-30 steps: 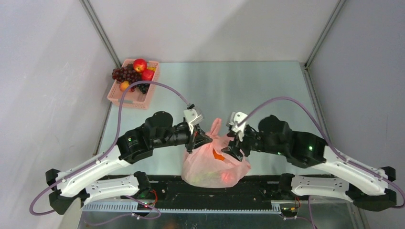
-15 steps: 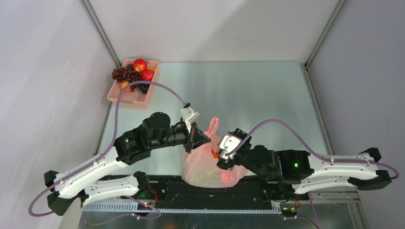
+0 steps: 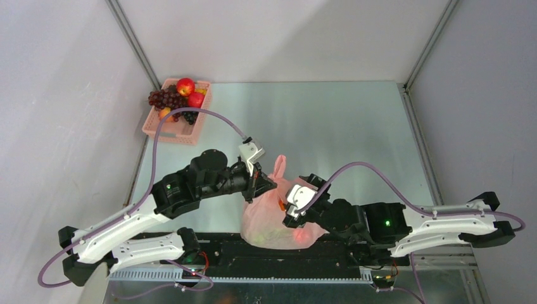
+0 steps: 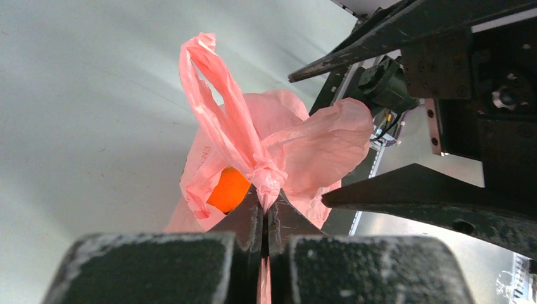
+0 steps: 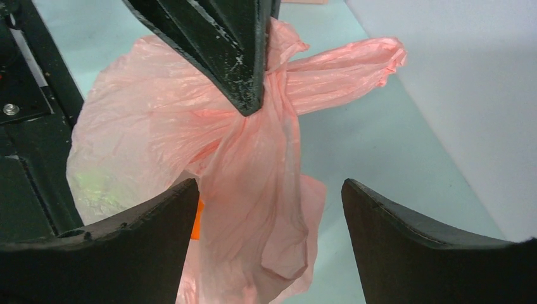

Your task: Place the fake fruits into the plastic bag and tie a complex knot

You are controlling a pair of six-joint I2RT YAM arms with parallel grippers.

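Well, plastic bag [image 3: 272, 218] upright, left fingers [image 4: 247, 223] tight on knot [image 4: 269, 177], right fingers [image 5: 126, 253] wide, empty.

We see a table [image 3: 342, 120] with a smooth, shiny top that is pale grey-green, and soft light shines off it. Three plain walls stand around it, all light grey: the left wall [image 3: 57, 114], the far wall [image 3: 278, 38] and the right wall [image 3: 487, 114]. A thin metal post goes up at each far corner, the left post [image 3: 134, 44] and the right post [image 3: 429, 44]. Along the near edge of the table runs a black rail [image 3: 221, 253]. Just nearer than that lies a silver strip [image 3: 152, 275] with many little slots.
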